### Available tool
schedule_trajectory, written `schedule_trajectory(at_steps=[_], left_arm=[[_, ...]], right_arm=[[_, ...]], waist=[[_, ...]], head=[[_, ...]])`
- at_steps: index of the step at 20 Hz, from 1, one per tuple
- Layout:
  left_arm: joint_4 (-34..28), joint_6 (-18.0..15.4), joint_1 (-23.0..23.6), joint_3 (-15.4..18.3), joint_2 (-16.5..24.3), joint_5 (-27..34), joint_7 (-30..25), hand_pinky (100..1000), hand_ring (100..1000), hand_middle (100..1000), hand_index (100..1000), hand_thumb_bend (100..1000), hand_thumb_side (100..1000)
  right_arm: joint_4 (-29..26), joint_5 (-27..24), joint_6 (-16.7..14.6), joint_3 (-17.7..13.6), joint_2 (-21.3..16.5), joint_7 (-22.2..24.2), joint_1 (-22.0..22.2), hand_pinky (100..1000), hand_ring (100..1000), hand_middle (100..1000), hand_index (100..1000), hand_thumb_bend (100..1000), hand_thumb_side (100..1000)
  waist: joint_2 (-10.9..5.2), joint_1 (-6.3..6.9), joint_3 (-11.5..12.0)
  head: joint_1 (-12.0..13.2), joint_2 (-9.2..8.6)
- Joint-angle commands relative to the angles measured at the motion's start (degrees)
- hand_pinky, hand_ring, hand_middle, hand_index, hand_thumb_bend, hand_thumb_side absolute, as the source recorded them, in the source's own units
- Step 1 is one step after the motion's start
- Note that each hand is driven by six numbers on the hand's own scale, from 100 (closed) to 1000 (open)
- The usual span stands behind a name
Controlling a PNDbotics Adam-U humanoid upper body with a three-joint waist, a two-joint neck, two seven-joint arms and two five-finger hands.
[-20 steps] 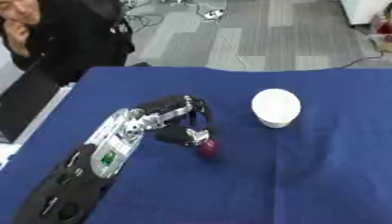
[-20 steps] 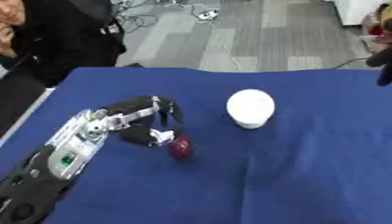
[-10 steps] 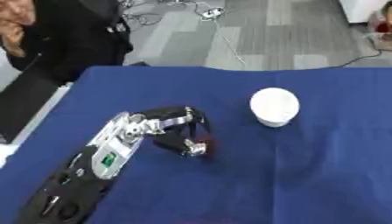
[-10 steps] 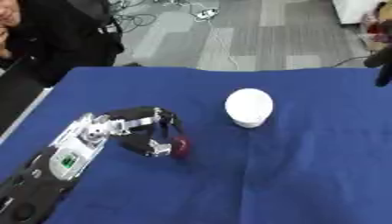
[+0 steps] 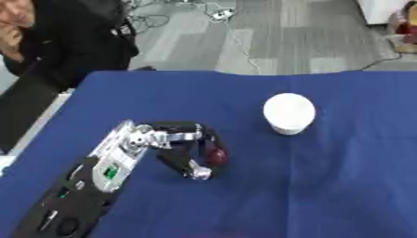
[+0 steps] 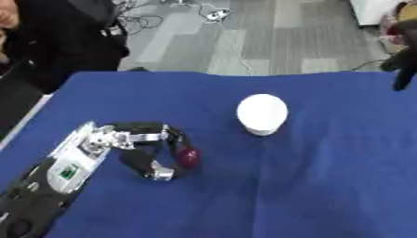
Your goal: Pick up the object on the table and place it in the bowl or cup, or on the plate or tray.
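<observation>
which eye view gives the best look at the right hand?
The right eye view. The right hand shows only there, as a dark shape at the right edge above the blue table; whether its fingers are open or shut cannot be told. The left eye view does not show it at all.

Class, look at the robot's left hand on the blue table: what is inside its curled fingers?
The left hand curls round a small dark red object on the blue table. Most of it shows; the fingers cover only a little, so its round shape is clear.
</observation>
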Motion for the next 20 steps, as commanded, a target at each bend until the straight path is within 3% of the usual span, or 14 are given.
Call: schedule_trajectory(at_steps=[1, 20], left_arm=[[-1.0, -0.1, -0.5, 0.7, 1.1, -0.1, -0.5, 367, 675, 848, 873, 222, 683], [1.2, -0.2, -3.3, 2.5, 0.9, -3.6, 0.9, 395, 699, 873, 872, 225, 577]], right_arm=[[-0.8, -0.4, 0.0, 0.0, -0.6, 0.3, -1.0, 300, 515, 716, 778, 109, 1000], [-0.8, -0.8, -0.1, 0.1, -0.6, 0.6, -1.0, 298, 515, 717, 780, 115, 1000]], waist=[[-0.79, -0.32, 0.1], [-0.82, -0.17, -0.1]], head=[[-0.3, -0.59], [-0.2, -0.66]])
